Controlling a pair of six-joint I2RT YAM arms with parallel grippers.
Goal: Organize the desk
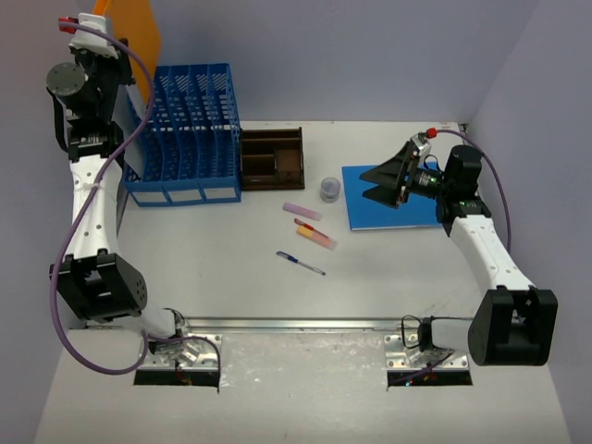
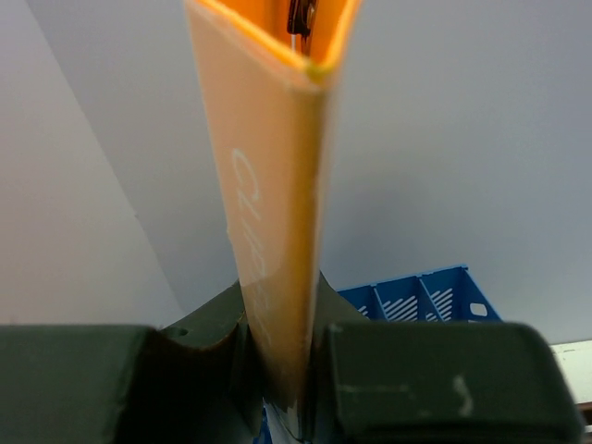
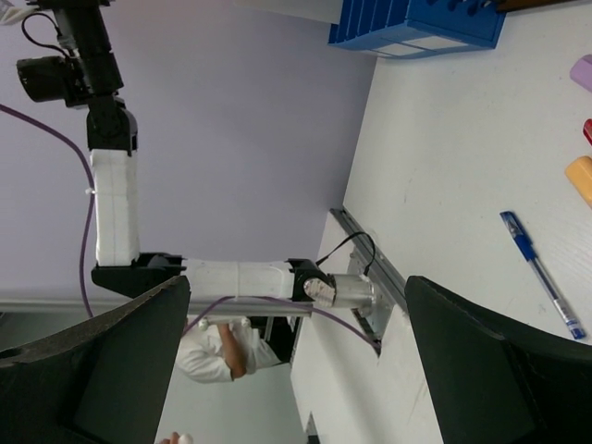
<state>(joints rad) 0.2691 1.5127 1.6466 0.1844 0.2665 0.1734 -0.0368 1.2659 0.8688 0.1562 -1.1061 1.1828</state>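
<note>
**Desk part-sorted: folder held high by the rack**

1. Desk (image 1: 231, 287): flat, off-white, lying below both arms, with a rail (image 1: 296, 325) along the near edge. From above it looks wider than it is deep, so its long axis runs left to right.
2. Loose at mid-desk: a pen (image 1: 301, 264) lying slantwise, a few markers (image 1: 316, 237) just beyond it, and a small jar (image 1: 330, 190) farther back.
3. Right gripper (image 1: 377, 183): fingers spread wide and holding nothing, hovering over a blue notebook (image 1: 370, 217) at the right.
4. Far side: a brown tray (image 1: 272, 159), with a blue rack (image 1: 185, 129) just beside it on the left.
5. Left gripper (image 2: 282, 379): fingers narrow, clamped on the lower edge of an orange folder (image 2: 268, 185). The folder stands with its long axis upright, raised above and beyond the rack's left end.

The left arm is much the nearer to the rack. The likely next move is downward into a slot, which needs the folder's face lined up with the dividers.
</note>
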